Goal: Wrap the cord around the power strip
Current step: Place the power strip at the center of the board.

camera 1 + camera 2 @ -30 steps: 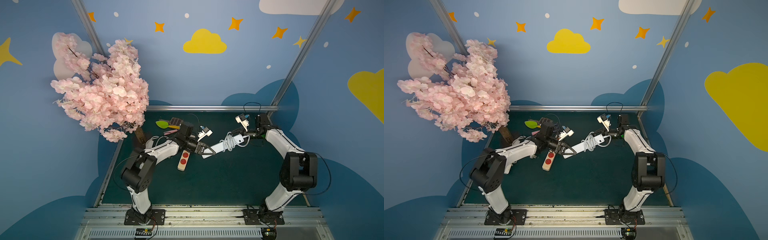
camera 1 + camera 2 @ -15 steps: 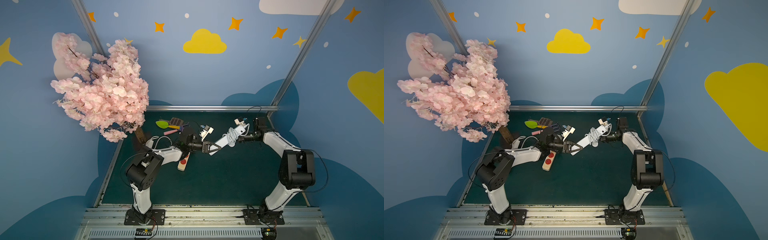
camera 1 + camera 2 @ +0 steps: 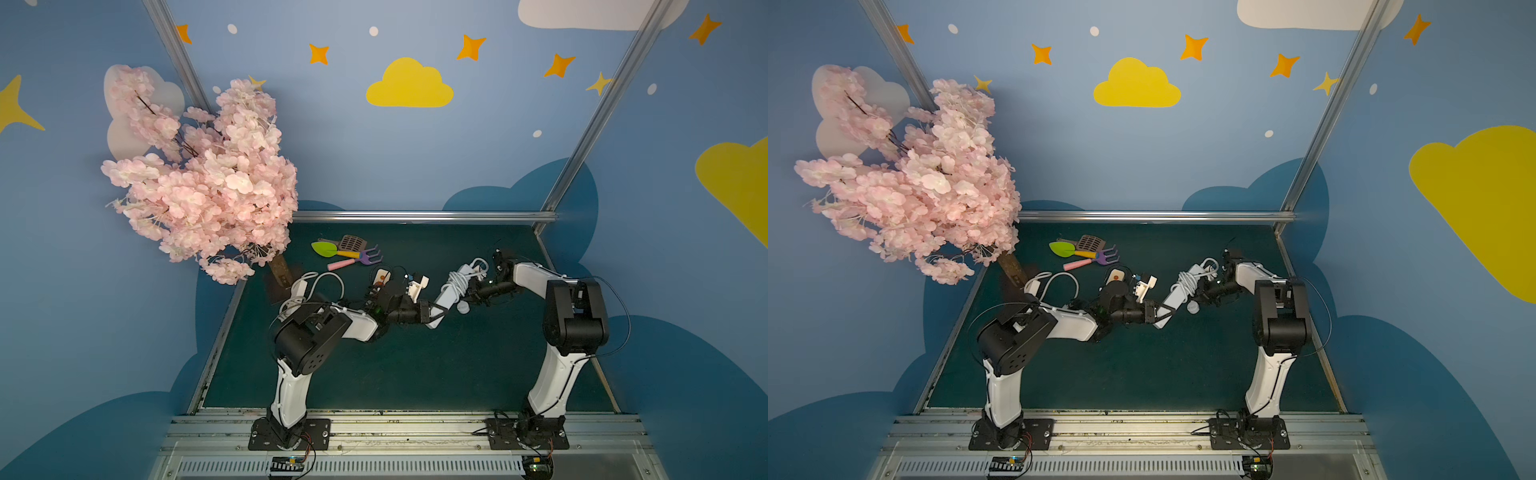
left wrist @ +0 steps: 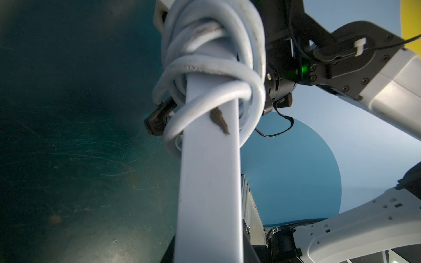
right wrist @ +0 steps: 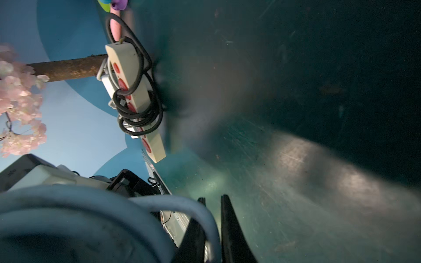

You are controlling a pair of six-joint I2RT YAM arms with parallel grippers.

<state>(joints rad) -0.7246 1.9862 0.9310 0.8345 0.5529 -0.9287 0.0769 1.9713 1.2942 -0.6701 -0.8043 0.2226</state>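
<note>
Your left gripper (image 3: 432, 312) is clamped on the near end of the strip (image 3: 446, 294) and holds it at a slant above the mat (image 3: 415, 374), with the far end reaching toward the right arm. In the left wrist view the strip runs straight out from the jaws, bare on the near half.

Your right gripper (image 5: 213, 205) is closed on the cord (image 5: 202, 213). One white strand passes between its two dark fingers. In both top views this gripper sits against the side of the strip, at the wound section.

The cord is coiled in several turns around the middle and far part of the strip. The turns are bunched and overlapping rather than laid flat, and one small loop stands proud at the far end.

A beige strip (image 5: 134, 91) with red sockets and a black cord lies on the mat behind the left wrist. A third strip (image 3: 300, 287) with a loose white loop lies by the tree (image 3: 199, 187). Toys (image 3: 349, 252) lie near the back rail, well apart from both grippers.
</note>
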